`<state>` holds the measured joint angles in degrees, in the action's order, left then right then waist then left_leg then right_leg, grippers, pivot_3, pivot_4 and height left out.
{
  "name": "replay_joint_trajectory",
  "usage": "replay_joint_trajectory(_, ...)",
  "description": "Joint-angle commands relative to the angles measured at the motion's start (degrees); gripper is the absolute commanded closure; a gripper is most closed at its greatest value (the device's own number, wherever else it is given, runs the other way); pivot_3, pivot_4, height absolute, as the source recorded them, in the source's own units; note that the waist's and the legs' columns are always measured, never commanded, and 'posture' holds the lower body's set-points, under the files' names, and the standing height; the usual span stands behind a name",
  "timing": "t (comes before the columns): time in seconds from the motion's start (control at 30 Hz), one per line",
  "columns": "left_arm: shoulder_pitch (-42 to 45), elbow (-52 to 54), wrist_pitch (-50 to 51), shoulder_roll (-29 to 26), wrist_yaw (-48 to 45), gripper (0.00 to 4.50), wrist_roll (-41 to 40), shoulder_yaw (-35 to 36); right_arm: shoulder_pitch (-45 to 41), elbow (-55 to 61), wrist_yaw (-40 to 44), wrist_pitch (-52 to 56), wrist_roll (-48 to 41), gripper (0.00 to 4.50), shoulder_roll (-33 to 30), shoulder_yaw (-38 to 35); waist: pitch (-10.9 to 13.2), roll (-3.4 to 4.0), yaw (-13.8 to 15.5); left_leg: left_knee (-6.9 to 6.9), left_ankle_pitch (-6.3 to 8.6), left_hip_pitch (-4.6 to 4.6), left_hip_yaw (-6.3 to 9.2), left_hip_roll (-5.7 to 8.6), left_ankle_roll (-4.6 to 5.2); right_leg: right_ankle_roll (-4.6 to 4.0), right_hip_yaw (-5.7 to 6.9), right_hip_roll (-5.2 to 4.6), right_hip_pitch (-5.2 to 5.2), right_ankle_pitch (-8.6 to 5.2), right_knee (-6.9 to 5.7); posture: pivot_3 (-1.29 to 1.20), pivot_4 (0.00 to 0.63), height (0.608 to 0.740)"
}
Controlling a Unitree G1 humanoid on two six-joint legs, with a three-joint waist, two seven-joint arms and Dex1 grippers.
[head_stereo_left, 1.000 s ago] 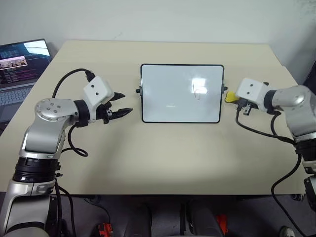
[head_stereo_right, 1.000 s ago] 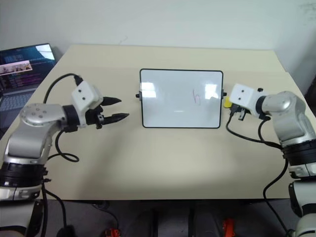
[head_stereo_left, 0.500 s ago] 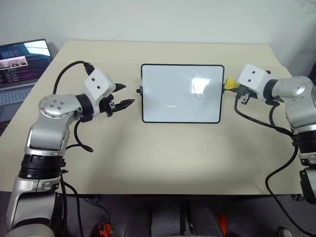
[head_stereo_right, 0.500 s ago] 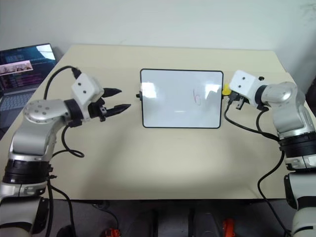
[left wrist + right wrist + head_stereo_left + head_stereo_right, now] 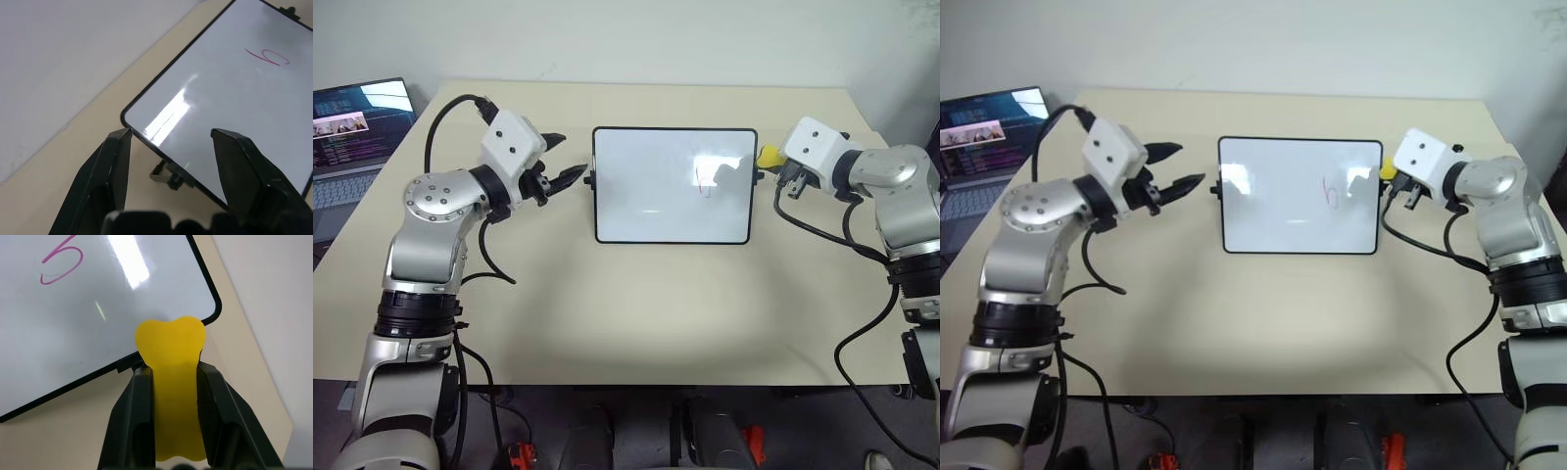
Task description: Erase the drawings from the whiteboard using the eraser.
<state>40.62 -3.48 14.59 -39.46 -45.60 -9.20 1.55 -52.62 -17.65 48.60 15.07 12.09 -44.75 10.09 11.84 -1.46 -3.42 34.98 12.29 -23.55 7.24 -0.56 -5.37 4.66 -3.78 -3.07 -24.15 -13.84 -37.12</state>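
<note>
- At the far left we see a laptop point(image 5: 357, 132) with its screen lit, sitting just off the left edge of the beige table point(image 5: 636, 304).
- Next comes the left gripper point(image 5: 566, 168), held above the table and pointing toward the left short side of the whiteboard point(image 5: 656, 211). Its two black fingers point(image 5: 110, 166) stand apart with nothing between them.
- In the left wrist view those spread fingers frame the board's far left corner and the little black knob point(image 5: 168, 177) on that short side; we see a gap between the fingertips and the frame, so the gripper is near the board without touching it.
- The whiteboard stands propped up at the middle of the table, long side across our view, with its thin black frame and rounded corners.
- The drawings point(image 5: 705, 180) are a few thin reddish strokes on the right half of the board, nearer the far edge than the near one, beside a bright glare patch point(image 5: 726, 166). In the right wrist view the stroke reads as a looped curl point(image 5: 59, 265).
- At the right, the right gripper point(image 5: 775, 166) hangs by the board's right short side, near its far corner, with its jaws clamped on the eraser point(image 5: 170, 374).
- The eraser is a small yellow block whose lobed end sticks out past the fingertips; in the right wrist view it sits over the frame near that corner, well apart from the red strokes. We cannot tell whether it touches the board.
</note>
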Motion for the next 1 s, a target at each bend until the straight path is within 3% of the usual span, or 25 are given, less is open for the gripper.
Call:
replay_joint_trajectory(0.03, 1.3, 3.7, -0.7, 1.5, -0.1, 1.71, -2.4, 1.1, -1.2, 1.4, 0.0, -0.7, -1.4, 3.70, -0.4, -2.4, 0.0, 0.00, 0.0, 0.01, 0.00, 0.00, 0.00, 0.00, 0.00, 0.00, 0.00, 0.00, 0.00, 0.00, 0.00, 0.00, 0.150, 0.740)
replay_joint_trajectory(0.2, 2.2, 4.8, -0.2, 2.8, -0.7, 1.71, -4.8, 1.8, -0.8, 2.2, 0.5, -0.7, -2.4, 3.70, -0.3, -2.3, 0.0, 0.00, -0.1, 0.03, 0.00, 0.00, 0.00, 0.00, 0.00, 0.00, 0.00, 0.00, 0.01, 0.00, -0.03, 0.00, 0.150, 0.740)
replay_joint_trajectory(0.57, -0.9, 5.2, 0.6, -0.6, -2.3, 1.71, -3.9, 1.4, -0.7, 3.3, 1.5, -1.1, -3.4, 3.70, 0.7, -1.1, 0.0, 0.00, -0.2, 0.06, 0.00, 0.03, -0.01, 0.00, 0.00, 0.00, -0.02, 0.00, 0.01, 0.00, -0.09, 0.00, 0.150, 0.740)
replay_joint_trajectory(0.8, -2.7, 4.5, 0.2, -2.5, -3.6, 1.71, -2.7, 0.5, -1.7, 3.8, 2.3, -2.4, -3.2, 3.70, 6.3, 1.3, 0.0, 0.00, -0.9, 0.10, 0.00, 0.07, -0.01, 0.00, 0.00, 0.00, -0.03, 0.00, 0.02, 0.01, -0.19, 0.00, 0.150, 0.740)
replay_joint_trajectory(1.0, -1.7, 3.4, -0.1, -2.0, -4.8, 1.71, -1.7, -1.0, -7.4, -6.2, -4.3, -6.7, 1.2, 3.70, 13.8, 4.7, 0.0, 0.00, -1.4, 0.20, -0.01, 0.14, -0.01, 0.01, -0.02, 0.00, -0.05, 0.00, 0.02, 0.00, -0.46, 0.00, 0.150, 0.740)
